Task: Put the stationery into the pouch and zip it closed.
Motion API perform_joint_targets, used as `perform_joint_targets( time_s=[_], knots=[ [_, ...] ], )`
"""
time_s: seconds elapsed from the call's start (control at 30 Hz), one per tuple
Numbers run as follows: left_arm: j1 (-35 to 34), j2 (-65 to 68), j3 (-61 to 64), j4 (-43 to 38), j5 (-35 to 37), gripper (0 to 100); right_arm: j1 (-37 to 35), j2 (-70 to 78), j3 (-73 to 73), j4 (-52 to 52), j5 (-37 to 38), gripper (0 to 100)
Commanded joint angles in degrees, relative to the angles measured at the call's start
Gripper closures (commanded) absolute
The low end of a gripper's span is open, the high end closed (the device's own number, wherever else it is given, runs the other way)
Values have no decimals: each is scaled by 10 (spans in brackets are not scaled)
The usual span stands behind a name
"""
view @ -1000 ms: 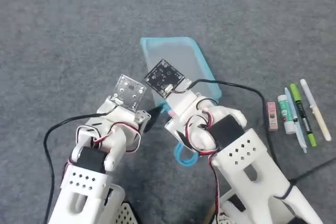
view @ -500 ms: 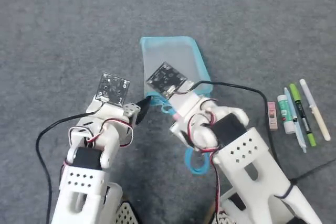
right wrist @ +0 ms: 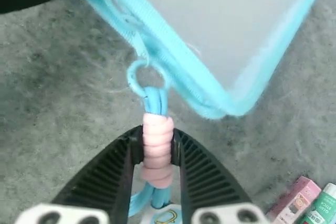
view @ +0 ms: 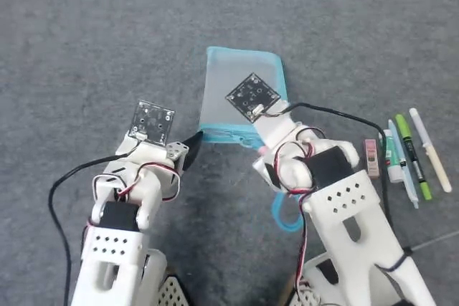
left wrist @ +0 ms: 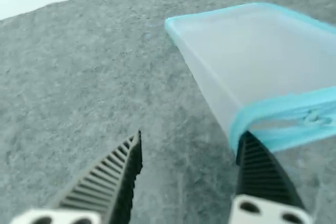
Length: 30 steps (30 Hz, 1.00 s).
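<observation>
- While the pouch [view: 240,98] lies flat at upper centre of the high view, its zipper edge faces both arms.
- The right gripper [right wrist: 156,132] is clamped on the pink pull [right wrist: 157,169] of the zipper strap.
- The left gripper [left wrist: 191,137] gapes wide, one finger [left wrist: 257,174] at the pouch's corner.
- The stationery [view: 409,155] lies at right, apart from the pouch.

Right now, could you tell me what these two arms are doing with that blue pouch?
The right pincer is shut on the pink toggle of the zip pull cord on the blue pouch. The left pincer is open beside the pouch's zip-end corner and grips nothing. The stationery lies in a row on the grey table on the right arm's side, not yet in the pouch.
</observation>
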Motion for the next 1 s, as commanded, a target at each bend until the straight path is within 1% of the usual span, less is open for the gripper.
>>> perform_joint_targets(
  time_s=[0.0, 0.07, 0.17, 0.27, 0.37, 0.47, 0.67, 0.73, 0.83, 0.9, 0.93, 0.97],
  knots=[
    [32, 5, 0, -22, -6, 728, -100, -24, -38, -11, -30, 992],
    [43, 5, 7, -23, -6, 728, -134, -24, -45, -6, -28, 992],
    [44, 5, 7, -24, -6, 728, -142, -25, -58, -3, -24, 992],
    [46, 5, 7, -25, -6, 728, -147, -29, -71, 21, -15, 992],
    [47, 5, 7, -33, -6, 728, -172, -61, -74, 35, -12, 992],
    [47, 5, 7, -40, -6, 728, -200, -103, -66, 58, 10, 992],
    [48, 5, 7, -41, -5, 731, -202, -126, -43, 68, 15, 992],
    [48, 5, 7, -41, -5, 763, -202, -126, -42, 68, 16, 992],
    [48, 5, 7, -41, -5, 871, -198, -125, -42, 69, 16, 992],
    [46, 1, 12, -41, -5, 970, -172, -125, -38, 69, 16, 992],
    [44, 1, 13, -41, -5, 998, -153, -125, -33, 69, 16, 992],
    [43, 1, 13, -40, -5, 987, -131, -125, -28, 69, 18, 992]
  ],
)
